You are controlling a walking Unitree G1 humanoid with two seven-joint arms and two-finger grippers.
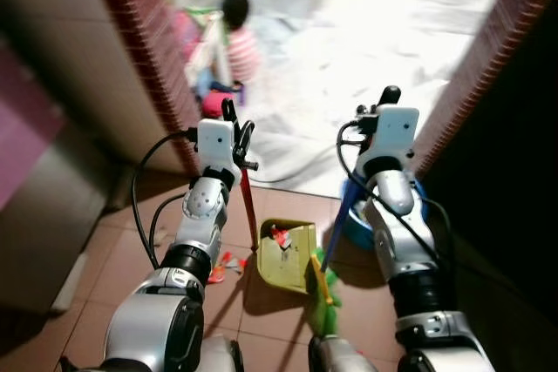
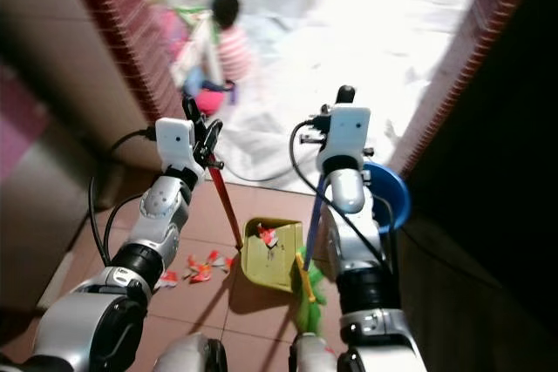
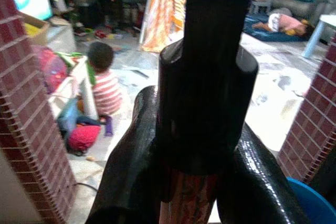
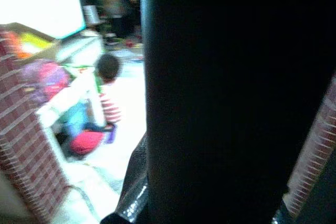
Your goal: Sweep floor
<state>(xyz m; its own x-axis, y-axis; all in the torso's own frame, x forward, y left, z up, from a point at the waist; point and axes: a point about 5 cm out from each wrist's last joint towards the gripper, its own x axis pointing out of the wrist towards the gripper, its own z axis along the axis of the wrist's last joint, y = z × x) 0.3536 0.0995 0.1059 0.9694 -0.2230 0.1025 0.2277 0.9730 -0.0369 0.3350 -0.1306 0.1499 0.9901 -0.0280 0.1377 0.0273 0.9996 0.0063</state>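
My left gripper [image 1: 235,128] is shut on the black-capped top of the dustpan's red handle [image 1: 249,206]. In the left wrist view its fingers [image 3: 124,182] wrap that handle. The yellow-green dustpan [image 1: 289,259] stands on the brown tiles between my arms, with red and white scraps [image 1: 279,236] inside it. More scraps [image 1: 223,264] lie on the tiles left of the pan. My right gripper [image 1: 384,111] is shut on the broom's blue handle [image 1: 336,231]. The green bristles [image 1: 323,289] rest by the pan's right side. The black handle [image 4: 220,98] looms large in the right wrist view.
A blue basin [image 2: 389,194] sits on the floor behind my right arm. Brick pillars stand at left [image 1: 144,50] and right [image 1: 488,67] of a doorway onto a bright floor. A small person [image 1: 240,41] in a striped top sits beyond, among toys. A black cable [image 1: 288,179] crosses the threshold.
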